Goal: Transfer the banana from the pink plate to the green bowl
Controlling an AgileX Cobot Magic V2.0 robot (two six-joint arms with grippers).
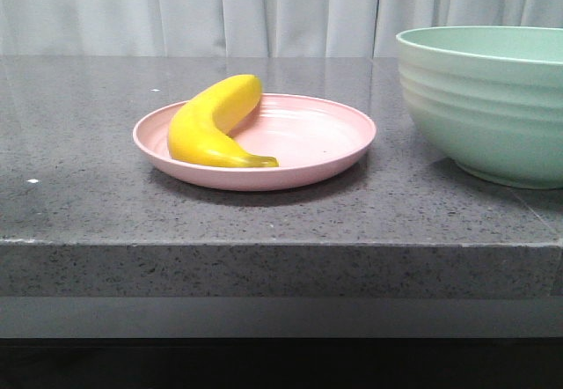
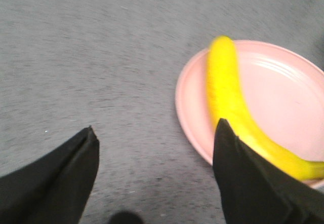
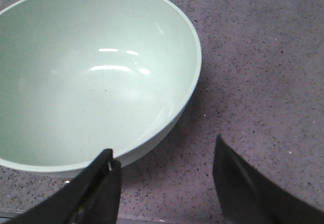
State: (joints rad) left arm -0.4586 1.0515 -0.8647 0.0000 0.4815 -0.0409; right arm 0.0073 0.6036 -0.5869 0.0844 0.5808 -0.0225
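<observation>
On the pink plate (image 1: 334, 138), at nine o'clock, the banana (image 1: 211, 125) waits; my left gripper (image 2: 154, 148) and right gripper (image 3: 164, 171) are apart, and the green bowl (image 3: 96, 77) has nothing in it.

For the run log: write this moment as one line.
banana: on pink plate | green bowl: empty | left gripper: open, holding nothing | right gripper: open, holding nothing | transfer: not started

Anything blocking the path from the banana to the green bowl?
Nothing visible. The banana lies on the pink plate, and only bare counter separates the plate from the green bowl. The bowl's inside looks empty in the right wrist view. Its wall stands much higher than the plate, so the banana must be lifted over the rim.
</observation>
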